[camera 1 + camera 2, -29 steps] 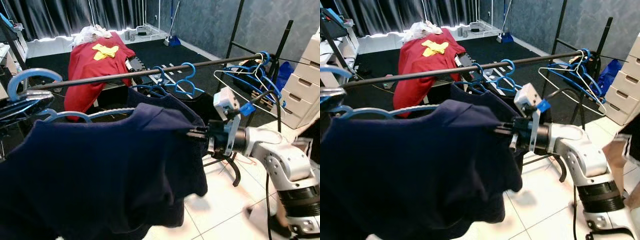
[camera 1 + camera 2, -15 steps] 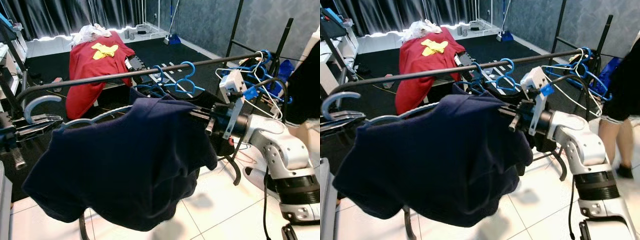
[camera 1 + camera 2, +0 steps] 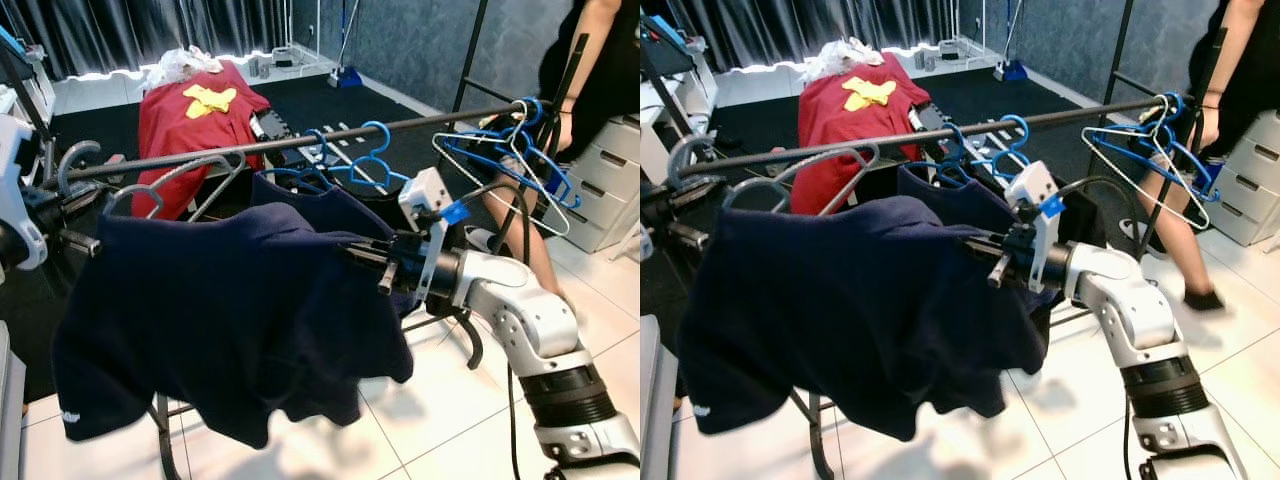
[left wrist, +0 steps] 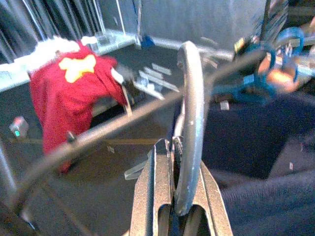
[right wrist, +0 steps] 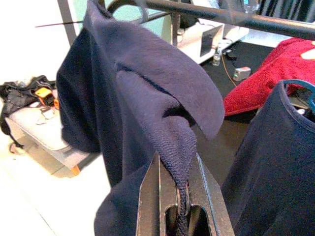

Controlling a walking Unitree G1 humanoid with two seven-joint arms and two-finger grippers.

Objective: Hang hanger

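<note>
Holding from my left side, the left gripper point(image 4: 173, 209) has its jaws closed on the hook of the grey metal hanger point(image 3: 170, 185), which sits right at the long dark clothes rail point(image 3: 250, 148); I cannot tell whether the hook rests on it. A dark navy sweatshirt point(image 3: 220, 320) drapes from that hanger and sags between my two arms, below the rail. Behind it a red garment with a yellow patch point(image 3: 190, 130) lies over a heap on the dark floor. Further along the rail hang a second navy top on a blue plastic hanger point(image 3: 365, 160). My right gripper point(image 5: 178, 206) has its jaws clamped on a bunched fold of the sweatshirt's shoulder. At the rail's far right end hang empty blue and white hangers point(image 3: 510, 155), with a person in black point(image 3: 590, 60) just beyond.
</note>
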